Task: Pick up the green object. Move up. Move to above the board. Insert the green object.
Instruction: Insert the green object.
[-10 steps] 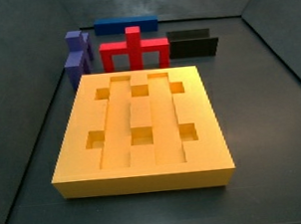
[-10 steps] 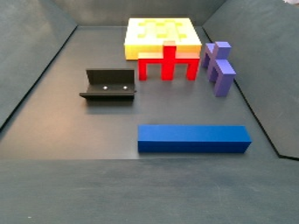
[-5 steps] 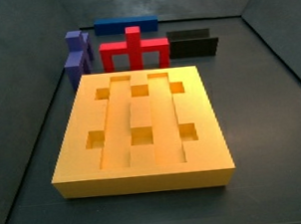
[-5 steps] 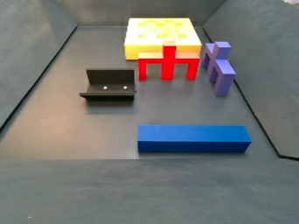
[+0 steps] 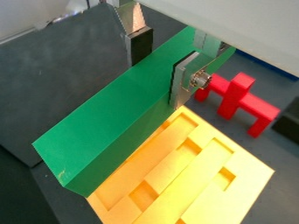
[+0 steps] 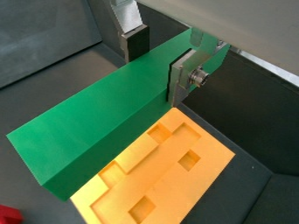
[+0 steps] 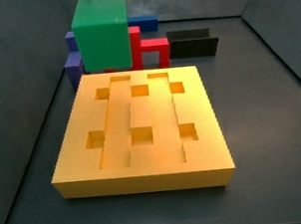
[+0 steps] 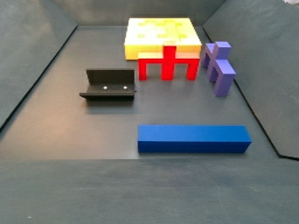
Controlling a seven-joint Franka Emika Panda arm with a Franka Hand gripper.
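Observation:
My gripper (image 5: 162, 66) is shut on the green object (image 5: 117, 118), a long green bar. Its silver fingers (image 5: 140, 45) press on the bar's two long sides in both wrist views (image 6: 158, 61). The bar (image 6: 93, 131) hangs in the air over the board (image 5: 187, 175), an orange-yellow slab with grooves and square holes (image 6: 163, 166). In a side view the bar (image 7: 102, 34) comes down from the top edge over the board's far end (image 7: 145, 165), and the gripper is out of frame. In a side view the board (image 8: 158, 31) shows, but neither the bar nor the gripper.
A red cross-shaped block (image 8: 169, 61) stands just past the board (image 7: 151, 49) (image 5: 239, 96). A purple piece stands beside it. A blue bar (image 8: 194, 138) lies on the dark floor. The fixture (image 8: 108, 85) stands on the floor (image 7: 194, 43). Grey walls enclose the floor.
The green bar has come into a side view from the top, over the board's far end; it was not in view before. The board and other pieces have not moved.

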